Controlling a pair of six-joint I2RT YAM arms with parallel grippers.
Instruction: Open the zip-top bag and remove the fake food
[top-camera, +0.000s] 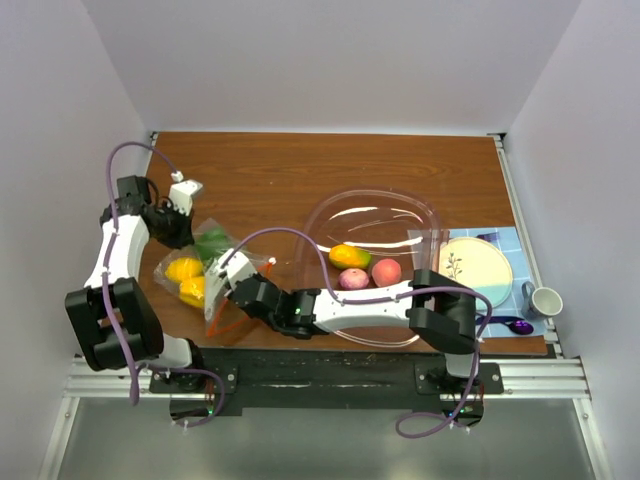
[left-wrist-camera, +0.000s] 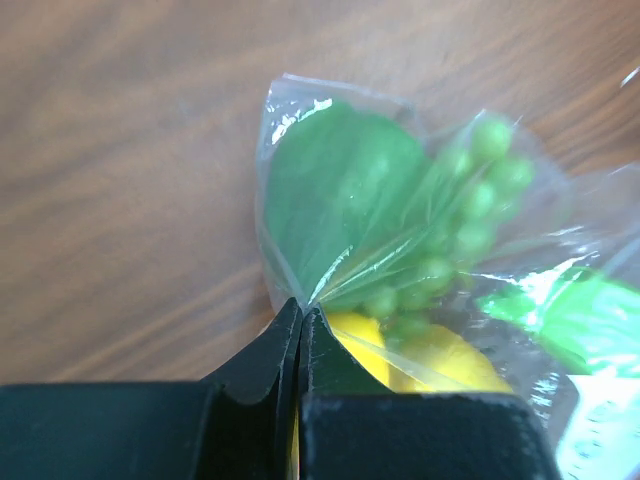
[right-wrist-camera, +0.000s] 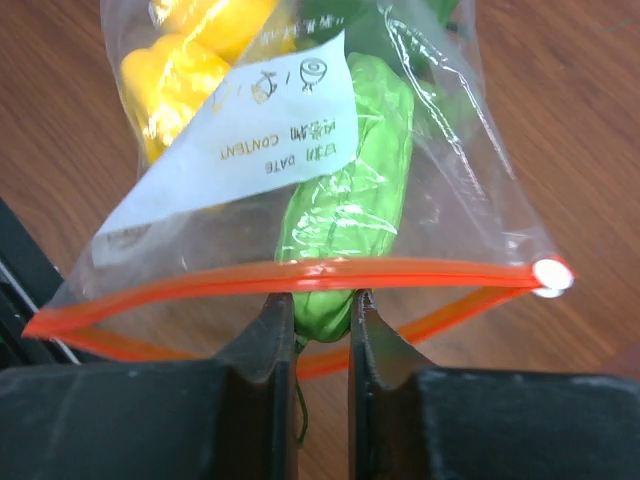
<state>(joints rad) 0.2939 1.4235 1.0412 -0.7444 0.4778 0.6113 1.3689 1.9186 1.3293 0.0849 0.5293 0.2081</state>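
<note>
Clear plastic zip-top bag (right-wrist-camera: 440, 190) lies directly ahead of both grippers. Left gripper (left-wrist-camera: 300, 318) is clenched on a bag corner at its fingertips. Right gripper (right-wrist-camera: 321, 310), at the orange zip mouth, grasps green fake food (right-wrist-camera: 352, 190) between its fingers. White label (right-wrist-camera: 235, 150), ahead-left of it, reads "DATE", "CONTENT".

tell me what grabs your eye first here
The clear zip-top bag, left of centre, is held at both ends: the left claw pinches its closed corner, while the right claw reaches into the orange-zipped mouth and grips a green toy. To the right, a big clear bowl holds three toy fruits.
</note>
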